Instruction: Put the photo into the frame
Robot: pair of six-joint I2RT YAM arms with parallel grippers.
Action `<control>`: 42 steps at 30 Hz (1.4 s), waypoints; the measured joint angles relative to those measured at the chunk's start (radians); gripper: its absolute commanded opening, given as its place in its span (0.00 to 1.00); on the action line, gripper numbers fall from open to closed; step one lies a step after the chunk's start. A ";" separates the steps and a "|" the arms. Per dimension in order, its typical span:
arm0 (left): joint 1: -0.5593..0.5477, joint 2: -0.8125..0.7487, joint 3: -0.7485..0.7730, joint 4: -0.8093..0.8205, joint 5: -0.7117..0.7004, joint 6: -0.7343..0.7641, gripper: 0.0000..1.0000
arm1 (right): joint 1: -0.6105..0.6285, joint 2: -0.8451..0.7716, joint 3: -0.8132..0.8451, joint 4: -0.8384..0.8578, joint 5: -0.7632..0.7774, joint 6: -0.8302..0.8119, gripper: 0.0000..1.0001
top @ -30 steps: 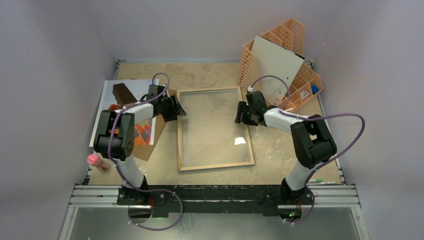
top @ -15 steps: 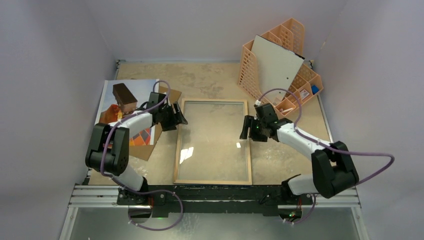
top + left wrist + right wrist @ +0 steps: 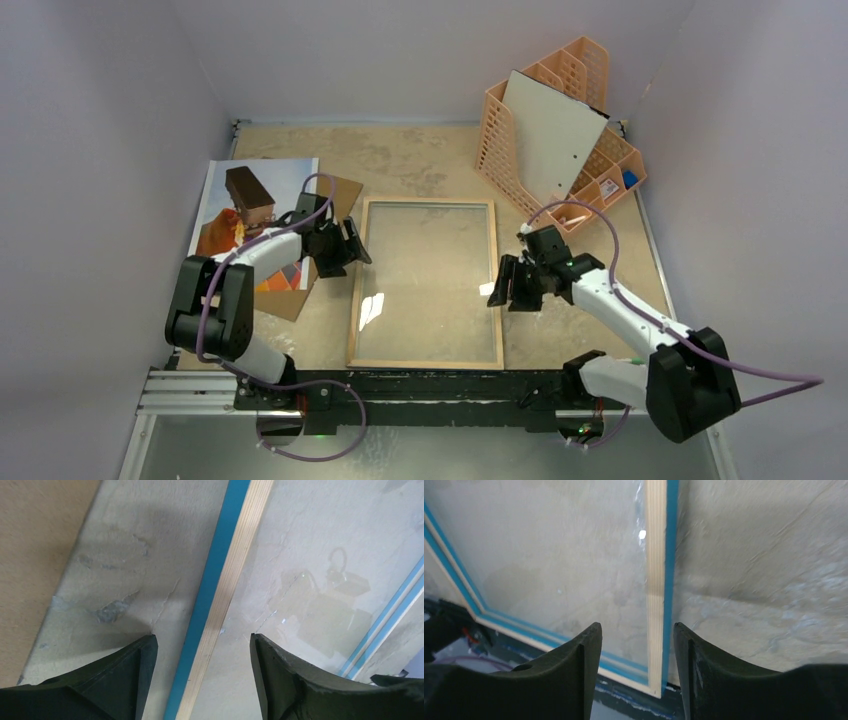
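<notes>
We are looking at the frame (image 3: 425, 364) lying flat at the middle of the table, its wood-coloured back rim facing up, blue showing along its outer edge and the glass pane in place. The photo (image 3: 250, 190) is lying picture-side up to the left of it, resting partly on a brown hardboard backing (image 3: 293, 298) and not yet inside the rim. The left gripper (image 3: 352, 243) is hovering with its fingers spread astride the left rail, and the right gripper (image 3: 503, 283) is doing the same over the right rail. Neither is pinching anything. We are judging the frame-positioning step to be finishing, so the next move is calling for the photo. A thin sheet offers little to grip, and it will need lifting by an edge, turning picture-side down and squaring inside the rim. Around all this, pale lilac-grey walls (image 3: 400, 60) are closing in on three sides. The tan table (image 3: 420, 160) is showing mottled, worn patches, and the pane is catching a glare. At the far right an orange lattice organiser (image 3: 590, 60) is standing with a grey-white board (image 3: 550, 135) leaning on it.
</notes>
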 measured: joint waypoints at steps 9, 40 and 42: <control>0.000 -0.002 -0.032 0.014 0.070 -0.010 0.70 | 0.000 -0.059 -0.118 -0.019 -0.189 -0.003 0.51; 0.006 -0.013 -0.084 0.074 0.149 -0.070 0.65 | 0.000 -0.094 -0.129 -0.051 -0.230 -0.002 0.44; 0.006 -0.013 -0.085 0.076 0.149 -0.070 0.65 | 0.000 -0.092 -0.147 -0.044 -0.245 -0.003 0.45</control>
